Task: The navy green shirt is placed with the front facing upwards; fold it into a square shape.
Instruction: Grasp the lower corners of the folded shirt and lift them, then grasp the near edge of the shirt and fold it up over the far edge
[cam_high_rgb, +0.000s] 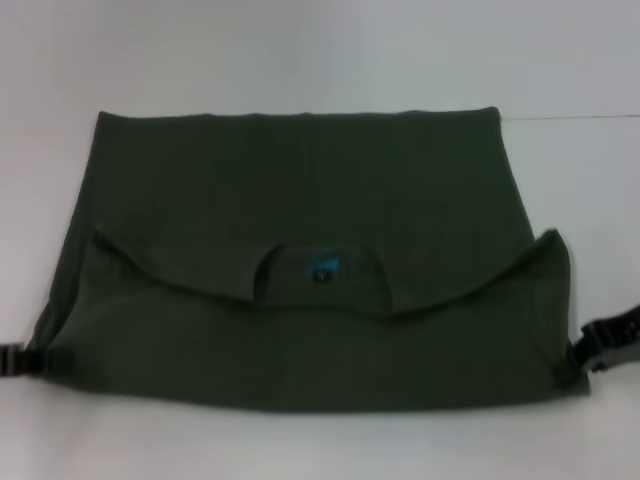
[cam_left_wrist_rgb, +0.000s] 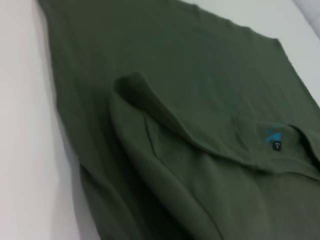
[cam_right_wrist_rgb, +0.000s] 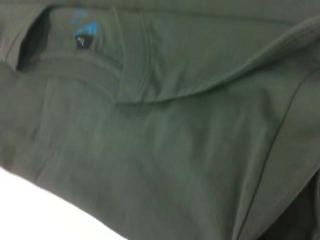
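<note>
Shirt (cam_high_rgb: 300, 200), dark olive green, lies flat on a white table (cam_high_rgb: 300, 50) at centre of the head view, already partly folded: the near portion, collar end, is doubled over toward 12 o'clock so its edge runs across the middle of the cloth in a shallow curve, dipping at centre and rising to a peak at each outer end. Collar opening (cam_high_rgb: 320, 275) sits at the middle of that folded edge, ribbed band arching over it, with a small black neck tag (cam_high_rgb: 320, 268) and blue print inside. Far hem runs straight along 12 o'clock; sides taper slightly inward toward it. No chest lettering is visible. Left wrist view shows the folded flap's raised corner (cam_left_wrist_rgb: 132, 85) standing a little proud of the layer beneath, tag (cam_left_wrist_rgb: 275, 140) off toward the collar. Right wrist view shows collar rib (cam_right_wrist_rgb: 132, 70) and tag (cam_right_wrist_rgb: 85, 37) close up, white table at one corner. Left gripper (cam_high_rgb: 12, 360) is at 9 o'clock low, at the near left corner of the fold; right gripper (cam_high_rgb: 612, 340) at 3 o'clock low, at the near right corner. Each seems to touch the cloth edge, but only a dark stub shows; whether the fingers are apart or together I cannot tell.
</note>
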